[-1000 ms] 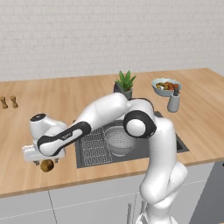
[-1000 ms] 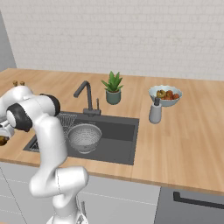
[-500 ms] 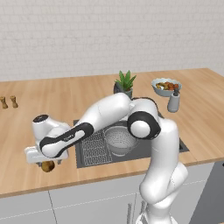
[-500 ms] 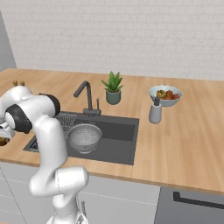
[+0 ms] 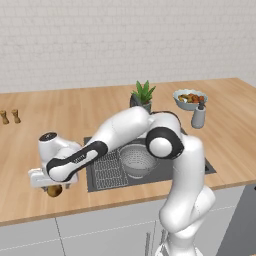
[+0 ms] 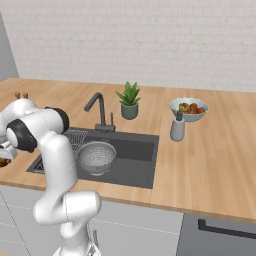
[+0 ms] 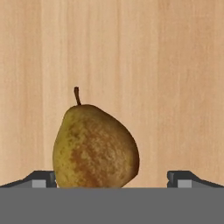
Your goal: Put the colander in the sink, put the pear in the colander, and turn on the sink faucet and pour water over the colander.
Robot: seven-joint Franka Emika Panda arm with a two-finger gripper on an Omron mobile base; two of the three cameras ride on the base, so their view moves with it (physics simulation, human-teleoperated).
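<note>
The pear, yellow-brown with a short stem, lies on the wooden counter left of the sink. My gripper is open just above it, and the pear sits nearer one fingertip than the other. From the left base view the gripper hangs directly over the pear near the counter's front edge. The grey mesh colander stands inside the sink. The dark faucet rises behind the basin, above the colander.
A wire rack lies in the sink's left part. Behind the sink stands a potted plant. To the right are a fruit bowl and a grey bottle. Two small brown shakers sit far left.
The hand has sunk slightly towards the pear. Its jaws have stayed open, and the colander and pear have not moved.
</note>
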